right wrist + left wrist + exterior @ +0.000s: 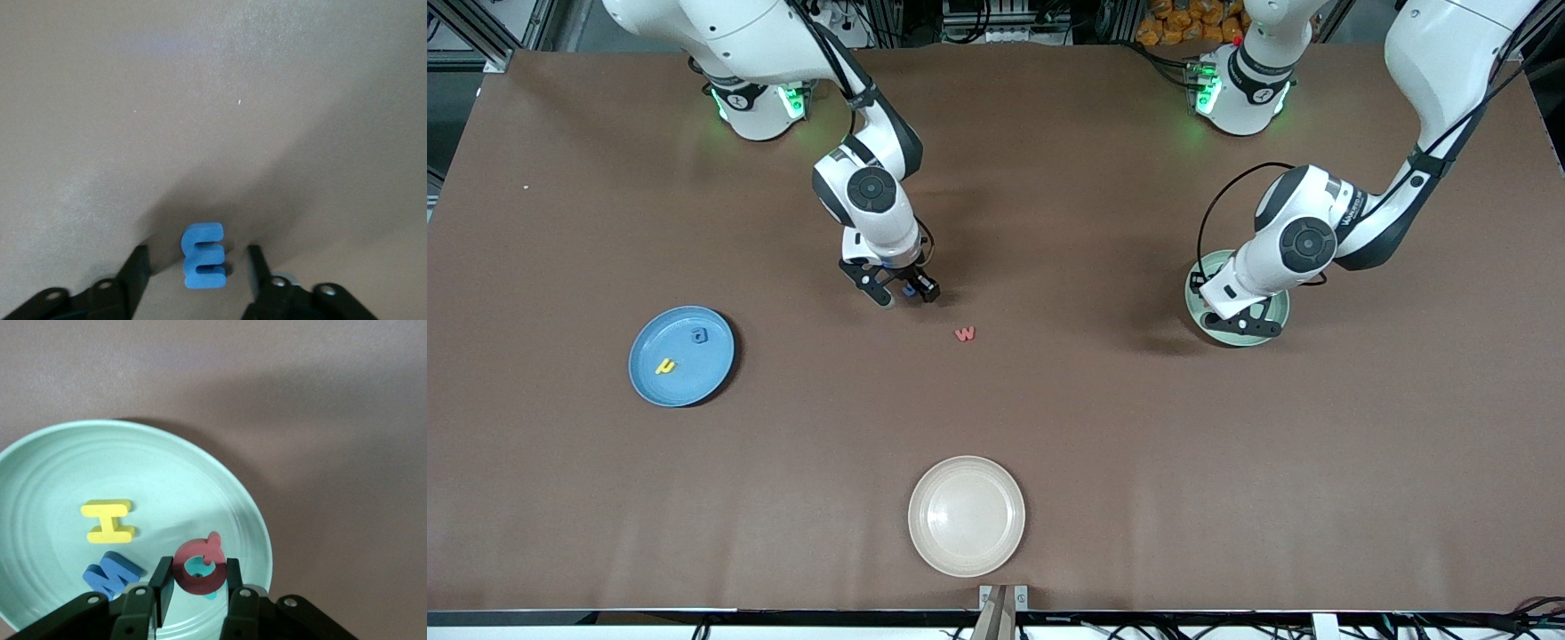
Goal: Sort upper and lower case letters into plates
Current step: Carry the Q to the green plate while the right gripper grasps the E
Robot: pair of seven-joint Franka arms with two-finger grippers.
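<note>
The mint green plate (1195, 286) lies at the left arm's end of the table, and my left gripper (1240, 325) hangs over it. In the left wrist view this gripper (198, 579) is shut on a red rounded letter (197, 565) just above the plate (53, 473). A yellow H (109, 521) and a blue M (110, 574) lie in that plate. My right gripper (905, 295) is down at the table's middle. It stands open astride a blue lower-case m, with a gap on each side. The sky blue plate (681, 356) holds a yellow letter (665, 365) and a blue letter (699, 335).
A small red w (965, 334) lies on the brown table, a little nearer the front camera than the right gripper. A cream-white plate (967, 516) sits near the table's front edge.
</note>
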